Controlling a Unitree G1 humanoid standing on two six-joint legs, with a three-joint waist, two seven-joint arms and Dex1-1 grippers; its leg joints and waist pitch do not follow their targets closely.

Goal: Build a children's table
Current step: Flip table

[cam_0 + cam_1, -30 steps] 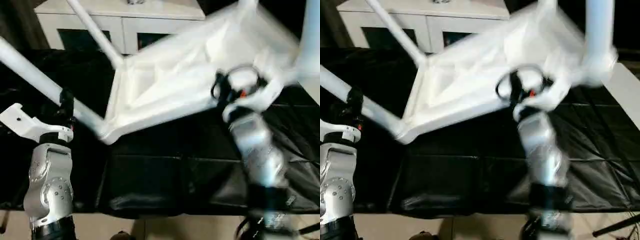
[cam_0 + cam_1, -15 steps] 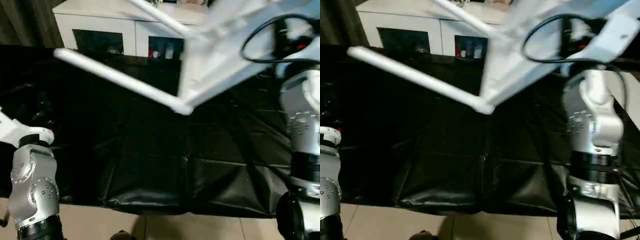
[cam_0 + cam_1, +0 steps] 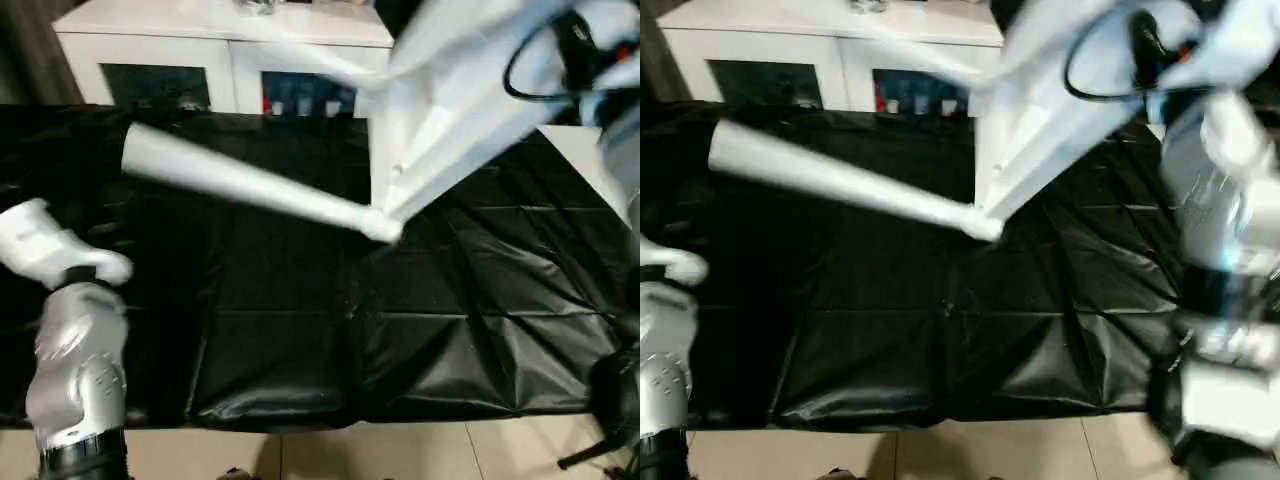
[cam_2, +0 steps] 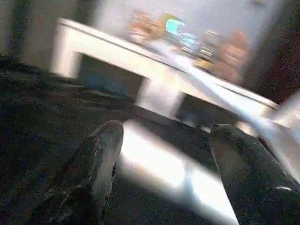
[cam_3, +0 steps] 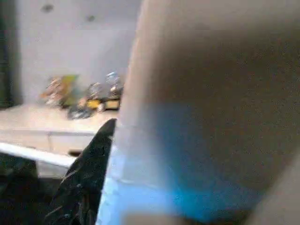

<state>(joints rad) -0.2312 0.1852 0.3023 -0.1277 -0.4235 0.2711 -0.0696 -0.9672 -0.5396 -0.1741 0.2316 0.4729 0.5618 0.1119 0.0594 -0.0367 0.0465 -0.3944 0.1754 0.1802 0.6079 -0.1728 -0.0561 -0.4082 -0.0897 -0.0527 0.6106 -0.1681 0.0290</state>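
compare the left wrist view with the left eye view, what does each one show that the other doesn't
Left wrist view alone: the left gripper with its jaws open, and coloured items on the white cabinet. Left eye view alone: the tabletop tilted up off the black cloth, and the silver left forearm. Both: a white leg and the cabinet behind.

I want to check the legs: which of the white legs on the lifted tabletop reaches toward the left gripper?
The long leg slanting over the black cloth; its free end is nearest the left gripper. Another leg rises toward the cabinet.
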